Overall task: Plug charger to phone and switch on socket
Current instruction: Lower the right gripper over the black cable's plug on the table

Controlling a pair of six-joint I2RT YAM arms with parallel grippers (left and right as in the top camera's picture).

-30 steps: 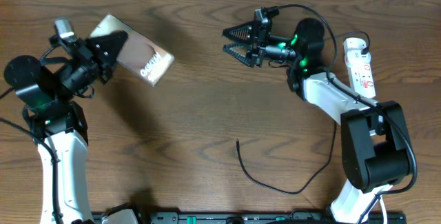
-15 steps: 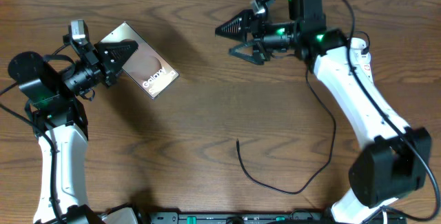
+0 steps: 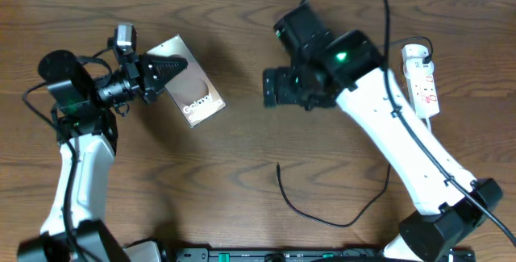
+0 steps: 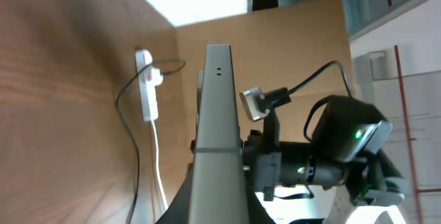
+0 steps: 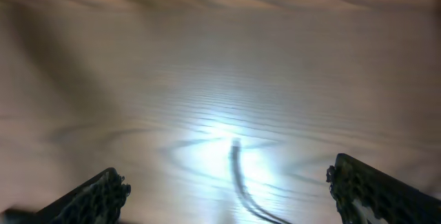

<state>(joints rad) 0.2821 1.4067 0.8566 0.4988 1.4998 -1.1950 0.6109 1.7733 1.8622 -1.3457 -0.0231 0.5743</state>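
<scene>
My left gripper (image 3: 165,72) is shut on the phone (image 3: 193,94), a brownish glossy slab with white "Galaxy" lettering, held above the table at the upper left. In the left wrist view the phone (image 4: 218,134) shows edge-on between the jaws. The charger (image 3: 318,214), a thin black cable, lies curled at the lower middle with its plug tip (image 3: 278,165) pointing up. My right gripper (image 3: 272,89) is open and empty, pointing down above the table; its wrist view shows the cable tip (image 5: 236,145) between the open fingers. The white socket (image 3: 422,78) lies at the far right.
The socket's strip and white cord also show in the left wrist view (image 4: 147,89). Black robot cables loop over the right arm (image 3: 379,4). A dark rail runs along the table's front edge (image 3: 282,254).
My left gripper has carried the phone to the right. My right arm has moved its gripper toward me, turning it from sideways to pointing down above the cable tip.
</scene>
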